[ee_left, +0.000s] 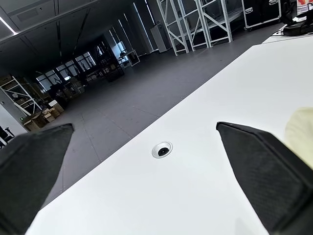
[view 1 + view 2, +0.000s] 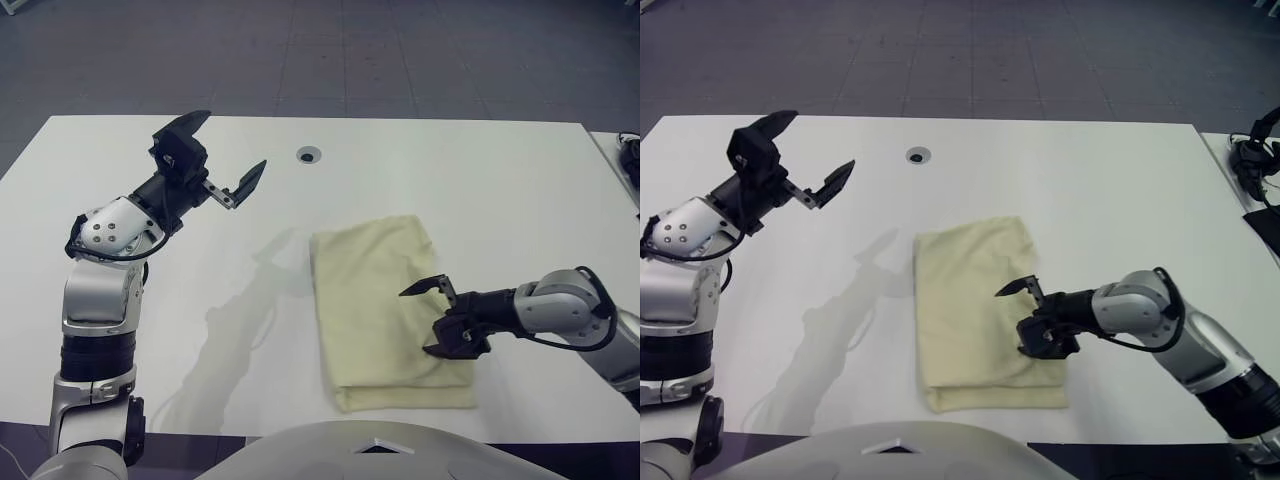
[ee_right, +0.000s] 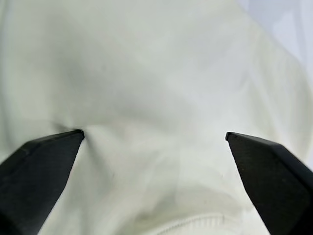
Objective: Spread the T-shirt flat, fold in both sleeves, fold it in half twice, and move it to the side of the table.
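A pale yellow T-shirt (image 2: 385, 310) lies folded into a long rectangle on the white table (image 2: 480, 170), right of centre and near the front edge. My right gripper (image 2: 432, 320) stands open just over the shirt's right side, one finger low against the cloth. In the right wrist view both dark fingertips (image 3: 44, 161) frame the cloth (image 3: 156, 98) with nothing between them. My left gripper (image 2: 228, 150) is open and raised above the table's left half, well clear of the shirt. Its wrist view catches a corner of the shirt (image 1: 301, 129).
A round cable grommet (image 2: 309, 154) sits in the table near the far edge. Dark cables and gear (image 2: 1250, 160) lie on a neighbouring surface at the right. Bare tabletop stretches left of the shirt and behind it.
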Robot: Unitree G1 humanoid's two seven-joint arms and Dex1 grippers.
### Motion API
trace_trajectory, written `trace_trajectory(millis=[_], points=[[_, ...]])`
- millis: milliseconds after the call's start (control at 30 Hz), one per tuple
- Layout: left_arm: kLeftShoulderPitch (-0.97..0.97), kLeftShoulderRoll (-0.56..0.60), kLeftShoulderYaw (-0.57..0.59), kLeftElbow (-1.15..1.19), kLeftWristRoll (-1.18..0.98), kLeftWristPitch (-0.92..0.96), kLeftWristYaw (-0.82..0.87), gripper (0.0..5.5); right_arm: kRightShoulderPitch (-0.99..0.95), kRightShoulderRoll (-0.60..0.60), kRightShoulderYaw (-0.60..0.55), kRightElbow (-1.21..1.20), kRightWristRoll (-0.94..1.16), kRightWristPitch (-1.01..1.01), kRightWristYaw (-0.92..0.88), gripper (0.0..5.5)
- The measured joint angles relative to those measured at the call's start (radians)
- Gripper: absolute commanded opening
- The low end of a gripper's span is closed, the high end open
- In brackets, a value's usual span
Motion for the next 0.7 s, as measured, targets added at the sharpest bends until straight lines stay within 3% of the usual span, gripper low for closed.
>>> trace_trajectory(millis=[333,600,700], points=[[0.005,0.0,-0.021,0.011,0.002,-0.008,-0.002,5.39,-0.017,0.124,0.02,-0.005,0.043,0.052,-0.024,5.4],[0.073,0.023,-0.019,-0.018,-0.006,-0.078,-0.07,5.39,-0.044,0.168,-0.288,-0.124,0.418,0.156,-0.096,5.4],[0.169,0.072,-0.017,-0.05,-0.008,-0.14,-0.145,5.39,0.057,0.175,-0.442,-0.159,0.533,0.151,-0.11,5.4]])
